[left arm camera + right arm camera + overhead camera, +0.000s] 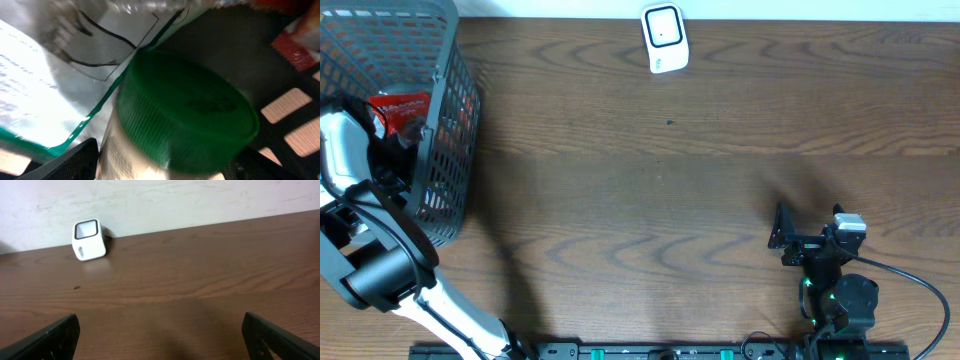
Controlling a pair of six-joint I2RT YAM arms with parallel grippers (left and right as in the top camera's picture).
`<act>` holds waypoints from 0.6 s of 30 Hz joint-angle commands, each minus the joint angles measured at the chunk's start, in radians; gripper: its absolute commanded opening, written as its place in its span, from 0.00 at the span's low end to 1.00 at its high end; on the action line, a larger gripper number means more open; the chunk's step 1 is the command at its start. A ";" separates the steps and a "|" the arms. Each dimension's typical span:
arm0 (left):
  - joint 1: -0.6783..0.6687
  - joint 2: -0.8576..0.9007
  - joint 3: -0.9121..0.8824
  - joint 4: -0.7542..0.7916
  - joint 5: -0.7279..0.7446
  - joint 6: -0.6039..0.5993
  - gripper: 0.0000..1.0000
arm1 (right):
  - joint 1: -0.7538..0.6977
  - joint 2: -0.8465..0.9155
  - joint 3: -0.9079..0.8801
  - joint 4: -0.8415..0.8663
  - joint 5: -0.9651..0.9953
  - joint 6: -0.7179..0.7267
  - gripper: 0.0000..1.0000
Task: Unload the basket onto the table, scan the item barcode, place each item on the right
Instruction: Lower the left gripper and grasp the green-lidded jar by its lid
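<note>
The plastic basket (455, 120) stands at the 10 o'clock corner of the table (670, 200), and the left arm reaches down into it. Inside, the left end effector (165, 167) has a finger on each side of a green-lidded jar (190, 110). I cannot tell whether it is grasping the jar. A clear plastic bag (50, 75) lies at the jar's 10 o'clock and a red packet (300, 50) at its 2 o'clock. The white barcode scanner (665, 38) sits at 12 o'clock. The right end effector (160, 330) is at 4 o'clock, released and holding nothing.
</note>
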 commanded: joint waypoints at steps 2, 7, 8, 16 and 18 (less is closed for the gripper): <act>-0.001 0.004 -0.031 0.018 -0.010 -0.009 0.81 | -0.002 -0.001 -0.001 -0.002 -0.005 0.014 0.99; -0.001 0.004 -0.044 0.036 -0.011 -0.008 0.80 | -0.002 -0.001 -0.001 -0.002 -0.006 0.014 0.99; -0.001 0.004 -0.049 0.038 -0.011 -0.009 0.81 | -0.002 -0.001 -0.001 -0.002 -0.005 0.014 0.99; -0.001 0.004 -0.054 0.037 -0.010 -0.020 0.81 | -0.002 -0.001 -0.001 -0.002 -0.005 0.014 0.99; -0.001 0.003 -0.052 0.037 -0.010 -0.026 0.72 | -0.002 -0.001 -0.001 -0.002 -0.005 0.014 0.99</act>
